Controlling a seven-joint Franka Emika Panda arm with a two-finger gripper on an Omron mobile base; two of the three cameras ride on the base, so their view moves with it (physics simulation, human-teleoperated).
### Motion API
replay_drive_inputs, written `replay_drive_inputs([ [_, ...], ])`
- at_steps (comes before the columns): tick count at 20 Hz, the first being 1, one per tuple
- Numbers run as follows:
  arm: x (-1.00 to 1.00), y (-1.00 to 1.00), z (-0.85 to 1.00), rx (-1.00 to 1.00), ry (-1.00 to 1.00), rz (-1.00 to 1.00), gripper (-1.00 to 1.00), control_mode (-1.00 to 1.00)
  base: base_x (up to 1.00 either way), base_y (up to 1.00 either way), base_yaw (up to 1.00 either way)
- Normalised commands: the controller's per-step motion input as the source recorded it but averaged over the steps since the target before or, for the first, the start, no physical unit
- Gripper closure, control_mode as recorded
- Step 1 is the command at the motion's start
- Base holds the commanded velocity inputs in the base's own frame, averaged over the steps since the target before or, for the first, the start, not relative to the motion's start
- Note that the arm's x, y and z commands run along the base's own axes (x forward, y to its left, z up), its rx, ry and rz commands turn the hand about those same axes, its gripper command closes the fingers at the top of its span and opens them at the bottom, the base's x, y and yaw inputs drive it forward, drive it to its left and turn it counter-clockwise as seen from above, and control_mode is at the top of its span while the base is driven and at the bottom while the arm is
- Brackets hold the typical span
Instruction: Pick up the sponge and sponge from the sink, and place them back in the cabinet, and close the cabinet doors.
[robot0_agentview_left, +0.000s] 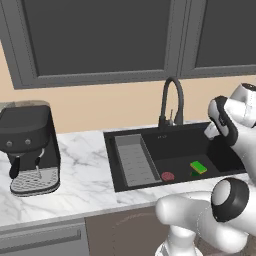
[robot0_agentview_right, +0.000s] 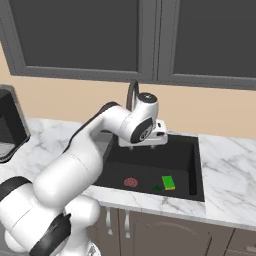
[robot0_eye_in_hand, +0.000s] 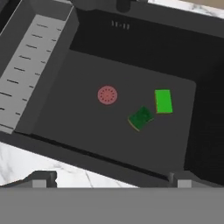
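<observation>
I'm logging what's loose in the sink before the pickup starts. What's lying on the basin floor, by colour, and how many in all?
Bright green sponge: 1
Darker, shaded green sponge: 1
Red drain disc: 1
Total: 3
The grey ribbed tray sits along one side of the sink, not counted.

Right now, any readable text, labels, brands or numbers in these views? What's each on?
No readable text.
Small pale marks on the sink's back wall, below the faucet: too small and blurred to read.
Coffee machine, sponges, red drain disc, wall cupboards: no lettering visible.
</observation>
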Motion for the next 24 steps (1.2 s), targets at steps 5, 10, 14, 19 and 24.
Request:
replay_drive_inputs([
  [5,0.2,-0.22,-0.2,-0.02,0.07,0.02,-1.0,-1.0,0.0,0.0,0.0],
  [10,0.19,-0.18,-0.23,-0.03,0.07,0.02,-1.0,-1.0,0.0,0.0,0.0],
  [14,0.18,-0.17,-0.19,-0.01,0.08,0.01,-1.0,-1.0,0.0,0.0,0.0],
  [19,0.19,-0.14,-0.14,0.0,0.08,0.0,-1.0,-1.0,0.0,0.0,0.0],
  [24,0.26,-0.08,-0.16,0.0,0.06,0.0,-1.0,-1.0,0.0,0.0,0.0],
])
